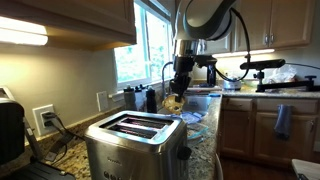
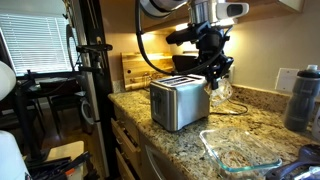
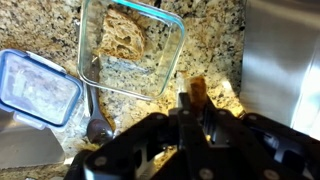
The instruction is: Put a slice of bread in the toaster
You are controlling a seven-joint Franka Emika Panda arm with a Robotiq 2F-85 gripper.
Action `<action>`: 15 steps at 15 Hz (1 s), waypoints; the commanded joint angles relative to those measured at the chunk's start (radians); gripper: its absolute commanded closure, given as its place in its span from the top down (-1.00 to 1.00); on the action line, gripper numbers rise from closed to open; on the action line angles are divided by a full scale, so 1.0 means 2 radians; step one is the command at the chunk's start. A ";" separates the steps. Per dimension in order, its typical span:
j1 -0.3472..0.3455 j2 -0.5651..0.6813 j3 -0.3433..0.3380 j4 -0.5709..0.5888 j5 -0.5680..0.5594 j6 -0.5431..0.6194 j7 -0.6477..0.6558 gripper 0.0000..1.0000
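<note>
The gripper (image 3: pixel 192 102) is clenched on a slice (image 3: pixel 198 88), hanging over the counter (image 3: pixel 215 30) just beside the toaster (image 3: pixel 285 60); a spare slice (image 3: pixel 122 40) lies in the dish (image 3: pixel 180 45)

In the wrist view, the gripper (image 3: pixel 192 112) fills the bottom of the frame as a dark blur, and its fingertips can be made out near the centre. Only the upper end of the slice (image 3: pixel 198 90) it grips shows above them. The toaster (image 3: pixel 285 60) is cut off at the right edge, the glass dish (image 3: pixel 175 55) at the top and the blue lid (image 3: pixel 35 88) at the left.

In an exterior view, the toaster (image 1: pixel 135 140) runs off the bottom edge. The slice (image 1: pixel 173 103) is small but can be made out below the gripper. In an exterior view, a bottle (image 2: pixel 303 95) is cut off at the right edge.
</note>
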 commanded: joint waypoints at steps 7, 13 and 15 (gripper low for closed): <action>0.031 -0.128 0.072 -0.070 -0.035 -0.035 0.104 -0.84; 0.032 -0.144 0.081 -0.071 -0.031 -0.040 0.104 -0.84; 0.032 -0.144 0.083 -0.071 -0.031 -0.039 0.106 -0.84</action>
